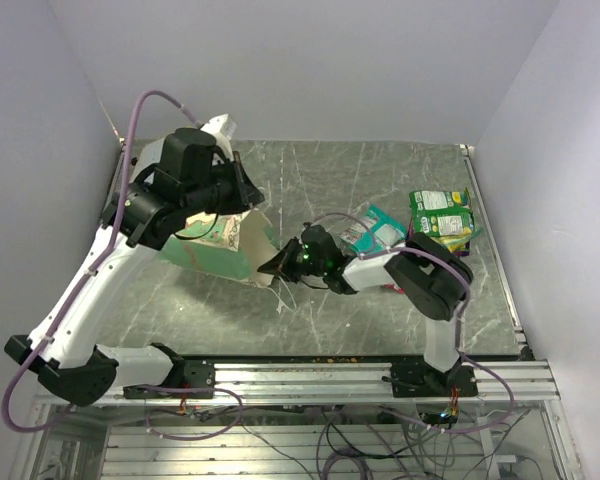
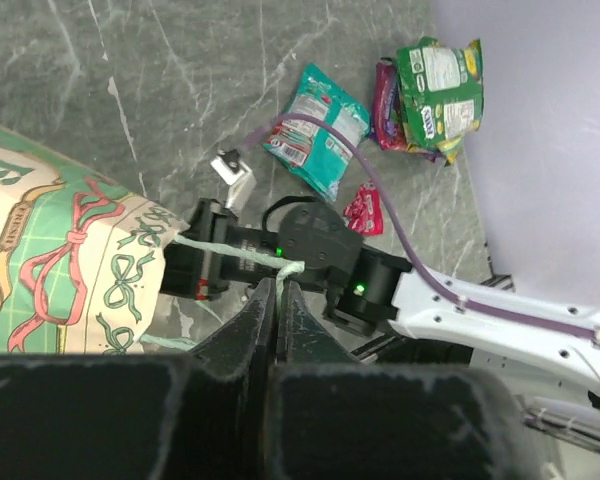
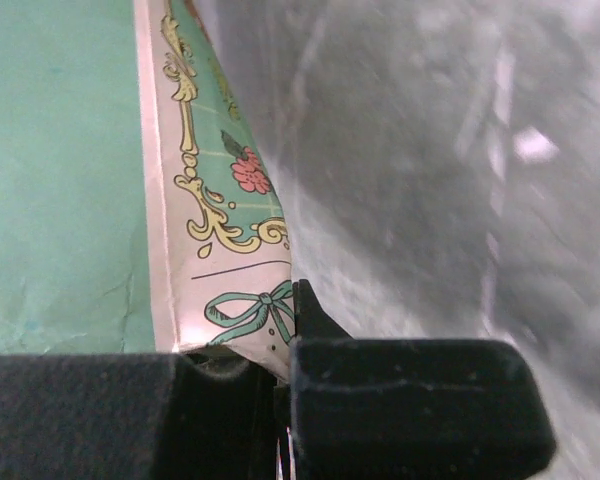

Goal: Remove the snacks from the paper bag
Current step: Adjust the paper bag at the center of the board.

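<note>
The paper bag [image 1: 212, 256] lies on its side at the table's left, mint-green and cream with bows [image 2: 60, 250]. My left gripper [image 2: 278, 285] is shut on the bag's pale string handle [image 2: 220, 247] and sits above the bag in the top view [image 1: 244, 192]. My right gripper [image 1: 278, 264] is shut on the bag's rim [image 3: 242, 300]. Outside the bag lie a teal packet [image 2: 315, 125], a green packet [image 2: 440, 90], a purple packet [image 2: 387, 105] and a small red-pink packet [image 2: 363, 210]. The bag's inside is hidden.
The snacks lie at the table's right, close to the right wall [image 1: 550, 200]. A small white piece is part of the right gripper. A white flat piece [image 1: 222, 127] stands behind the left arm. An aluminium rail [image 1: 320, 375] runs along the near edge.
</note>
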